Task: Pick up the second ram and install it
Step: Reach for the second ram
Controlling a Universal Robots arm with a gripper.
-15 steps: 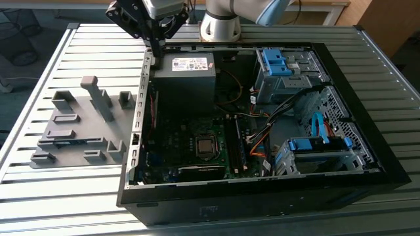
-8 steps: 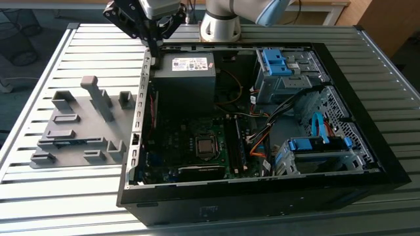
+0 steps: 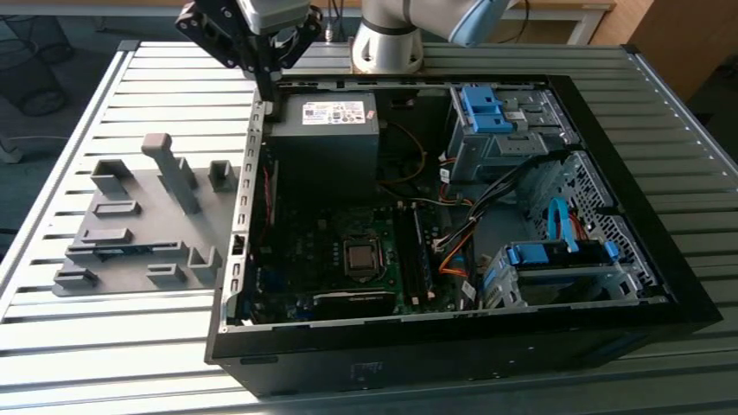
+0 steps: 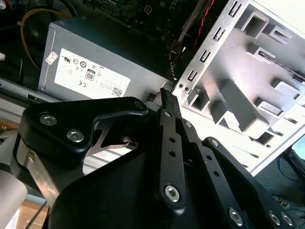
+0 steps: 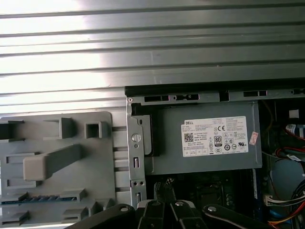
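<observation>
1. Pincer first: it hangs point-down over a rear corner of the computer case. Its tips are pressed together and grip nothing, and no board shows between them in the second wrist view.
2. Directly under the tips are the case's perforated metal rim and the power-supply box with its white label. I judge this to be a hover between the tray and the board rather than a grasp.
3. Just beside the case, on the exterior view's left, a grey holder tray lies flat on the counter. Its blocks and slots seem meant to keep parts standing on edge, so fingers can take them from above.
4. The second ram appears to be the thin dark strip with a bluish edge in one long slot of that tray. The first wrist view shows it there too. It sits well apart from the pincer and has not yet been lifted.
5. Deeper inside the case, the motherboard faces upward. The case lies on its side with the panel off, which leaves the board open to a vertical approach. I cannot tell whether the long slots beside the processor socket are filled.
6. The counter is pale slatted metal with bright glare on its ribs. The arm's base stands at the counter's far edge, and beyond it are wooden furniture and a dark floor.
</observation>
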